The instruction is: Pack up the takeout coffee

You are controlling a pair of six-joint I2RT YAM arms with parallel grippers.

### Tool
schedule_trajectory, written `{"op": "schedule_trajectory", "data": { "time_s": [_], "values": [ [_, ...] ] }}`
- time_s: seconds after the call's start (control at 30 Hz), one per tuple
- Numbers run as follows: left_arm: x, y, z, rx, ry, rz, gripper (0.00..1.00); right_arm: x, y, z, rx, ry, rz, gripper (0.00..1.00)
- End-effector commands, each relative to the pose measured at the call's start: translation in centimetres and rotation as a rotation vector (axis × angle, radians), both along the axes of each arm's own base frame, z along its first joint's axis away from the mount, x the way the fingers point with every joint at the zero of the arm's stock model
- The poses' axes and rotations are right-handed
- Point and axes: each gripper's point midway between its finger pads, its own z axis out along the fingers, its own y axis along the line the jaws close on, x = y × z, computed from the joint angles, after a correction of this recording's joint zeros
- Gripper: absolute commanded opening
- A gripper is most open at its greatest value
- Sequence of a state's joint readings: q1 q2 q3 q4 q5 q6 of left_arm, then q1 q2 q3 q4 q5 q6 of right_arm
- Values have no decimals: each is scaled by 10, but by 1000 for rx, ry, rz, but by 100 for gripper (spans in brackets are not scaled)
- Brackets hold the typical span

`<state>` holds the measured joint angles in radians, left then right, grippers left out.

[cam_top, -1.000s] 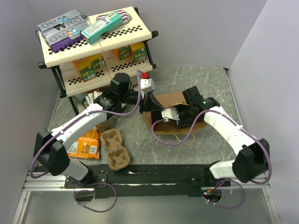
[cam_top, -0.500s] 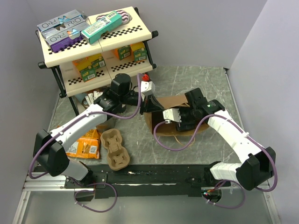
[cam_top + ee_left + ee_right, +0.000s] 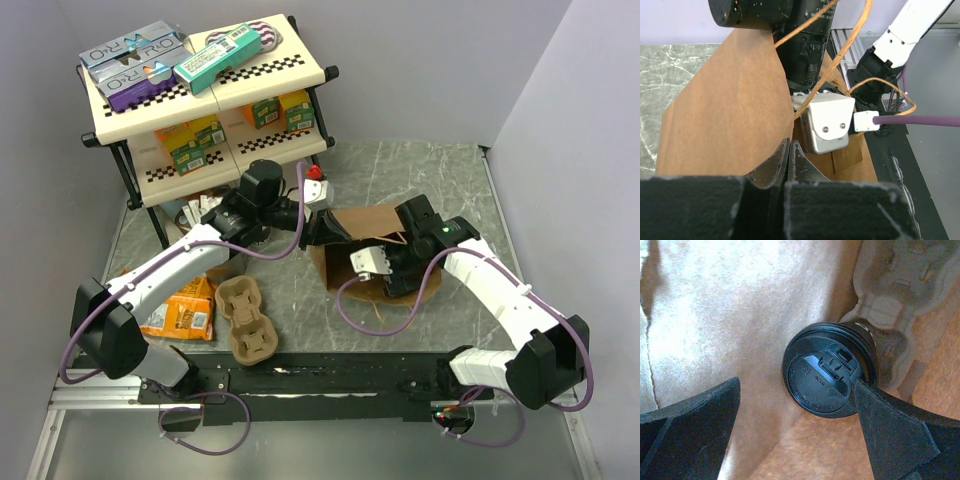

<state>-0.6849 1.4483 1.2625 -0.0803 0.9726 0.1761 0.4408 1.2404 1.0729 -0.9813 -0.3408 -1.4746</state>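
Takeout coffee (image 3: 827,372) sits between spread right jaws; left jaws pinch paper bag (image 3: 725,110).

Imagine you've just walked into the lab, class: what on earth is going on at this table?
The left gripper is shut on the edge of a brown paper bag, lifting its mouth. The right gripper reaches inside, fingers spread either side of the takeout coffee, whose black lid faces the wrist camera. The cup sits deep in the bag in one well of a moulded pulp holder. Whether a finger touches the lid is unclear.
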Motion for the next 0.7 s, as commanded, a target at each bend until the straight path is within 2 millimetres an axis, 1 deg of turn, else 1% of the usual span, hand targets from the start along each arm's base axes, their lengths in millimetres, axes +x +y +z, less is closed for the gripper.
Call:
{"op": "schedule_trajectory", "data": {
  "time_s": [0.0,0.07,0.1,0.13,0.17,0.2,0.27,0.3,0.33,0.37,0.4,0.6,0.67],
  "values": [
    [-14,0,21,-43,-28,-68,1,1,0,-11,-45,-16,104,100],
    [-14,0,22,-49,-25,-68,1,11,0,-10,-62,-25,92,100],
    [-14,0,22,-51,-24,-67,1,15,0,-15,-77,-25,85,100],
    [-14,-1,22,-51,-23,-69,1,25,2,-14,-80,-66,76,100],
    [-14,-1,22,-50,-20,-70,1,31,3,-14,-82,-87,72,100],
    [-14,0,22,-50,-21,-69,1,33,3,-19,-87,-98,68,100],
    [-14,-1,21,-47,-21,-68,1,41,6,-17,-78,-143,82,100],
    [-13,0,20,-44,-18,-66,1,41,6,-19,-71,-160,80,100],
    [-13,0,20,-44,-19,-65,1,43,8,-17,-62,-180,86,100],
    [-13,0,20,-42,-16,-65,1,49,12,-13,-45,-227,96,100],
    [-12,0,21,-43,-18,-62,1,48,12,-12,-34,-247,98,100],
    [-11,2,20,-47,-14,-56,1,55,20,5,31,-348,107,100],
    [-12,2,20,-47,-9,-56,1,56,18,1,22,-342,96,100]
  ]
}}
